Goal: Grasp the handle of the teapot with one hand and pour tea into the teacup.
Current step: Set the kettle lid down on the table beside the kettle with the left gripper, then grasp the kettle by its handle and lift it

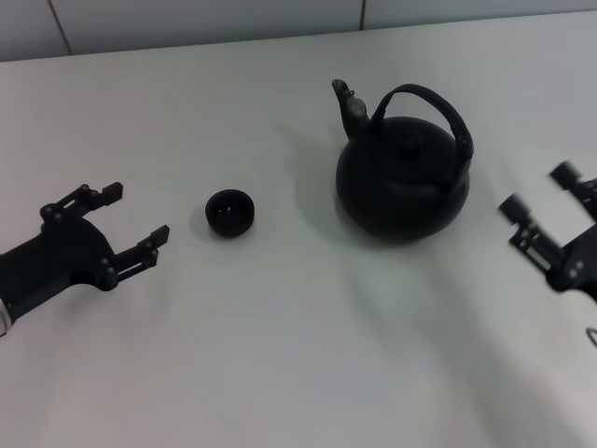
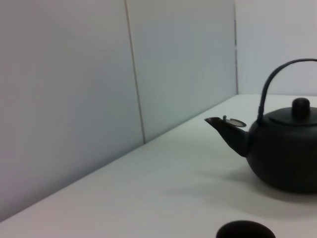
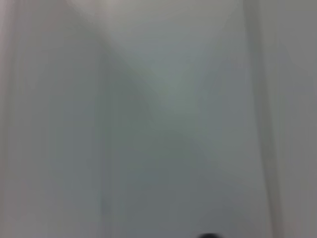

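A black teapot (image 1: 401, 173) is seen upright on the white table (image 1: 298, 355), handle (image 1: 431, 105) arched overhead. The teacup (image 1: 229, 212) sits apart, spout-side. The left gripper (image 1: 131, 219) and right gripper (image 1: 539, 191) are spread, holding nothing.

A plain white matte surface (image 1: 280, 355) carries two things. The large round matte-black teapot (image 1: 401, 173) with an arched handle (image 1: 438, 107) stands upright on it. The tiny round black teacup (image 1: 229, 212) stands apart, on the spout's side of the teapot.
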Robot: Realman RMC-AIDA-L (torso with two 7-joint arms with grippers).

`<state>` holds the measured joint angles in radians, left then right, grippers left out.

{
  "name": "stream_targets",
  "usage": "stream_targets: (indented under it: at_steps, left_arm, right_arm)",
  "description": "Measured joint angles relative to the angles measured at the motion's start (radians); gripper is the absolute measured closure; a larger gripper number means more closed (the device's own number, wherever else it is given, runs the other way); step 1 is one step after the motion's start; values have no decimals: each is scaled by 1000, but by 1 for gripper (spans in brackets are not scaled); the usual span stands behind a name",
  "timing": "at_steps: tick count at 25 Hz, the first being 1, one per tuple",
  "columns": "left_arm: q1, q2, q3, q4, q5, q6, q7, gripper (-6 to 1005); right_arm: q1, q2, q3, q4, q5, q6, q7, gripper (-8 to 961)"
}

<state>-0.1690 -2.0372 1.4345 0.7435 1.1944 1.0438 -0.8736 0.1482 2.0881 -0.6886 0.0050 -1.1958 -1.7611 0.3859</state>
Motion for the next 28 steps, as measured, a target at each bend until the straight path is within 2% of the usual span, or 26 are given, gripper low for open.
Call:
stream_targets:
  at_steps: [2,6,7,12,22,28]
  left_arm:
    - [-10,-4,-1,-3,31,-1,-5,198]
    - [-18,-8,-2,-3,54,-2,-12,198]
    - [-19,-8,-2,-3,61,-2,-15,198]
    - [-20,-9,-3,-3,74,-1,-23,198]
    - [-29,-8,-3,-9,75,1,-23,198]
    - [-32,-6,-1,-16,76,-1,-23,198]
  right_arm:
    - [44,-2,20,75,44,36,-50,183]
    - [96,-2,36,124,47,86,-86,183]
    - [129,-2,62,176,48,106,-149,183]
    - [183,-6,100,270,49,137,-255,184]
    - [220,-5,166,298,45,221,-260,184]
    - [234,-5,167,299,46,241,-254,183]
